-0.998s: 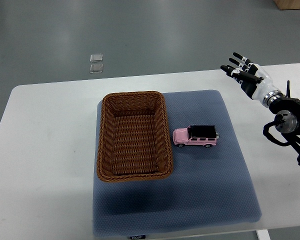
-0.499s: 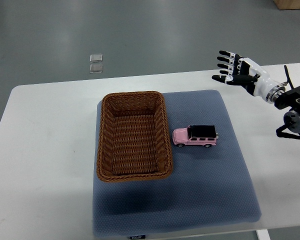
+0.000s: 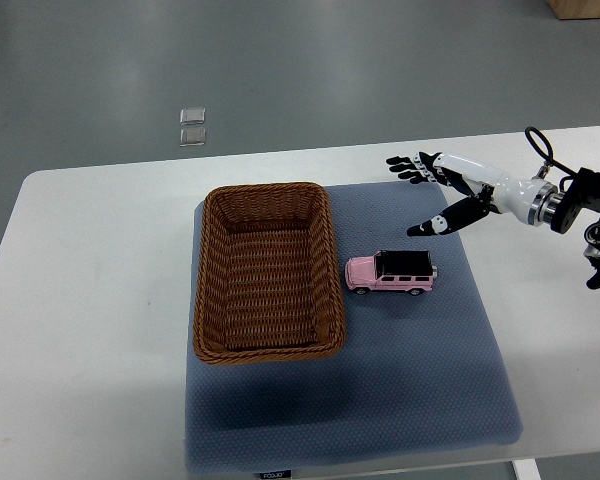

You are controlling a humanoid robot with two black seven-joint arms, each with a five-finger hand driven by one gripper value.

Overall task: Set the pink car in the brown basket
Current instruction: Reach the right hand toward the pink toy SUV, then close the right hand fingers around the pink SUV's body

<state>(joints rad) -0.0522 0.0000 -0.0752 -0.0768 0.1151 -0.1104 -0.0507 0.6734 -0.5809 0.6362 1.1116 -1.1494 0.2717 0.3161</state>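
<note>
The robot's black-and-white right hand (image 3: 442, 193), fingers spread and empty, hovers beyond the small pink toy car (image 3: 391, 272), which sits on the blue-grey mat (image 3: 410, 380) just right of the brown woven rectangular basket (image 3: 267, 271). A skewed descent could nudge the wheeled car away.

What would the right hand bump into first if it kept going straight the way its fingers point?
Probably nothing soon: the right hand points leftward, passing beyond the pink car and near the brown basket's far rim. Height is unclear.
</note>
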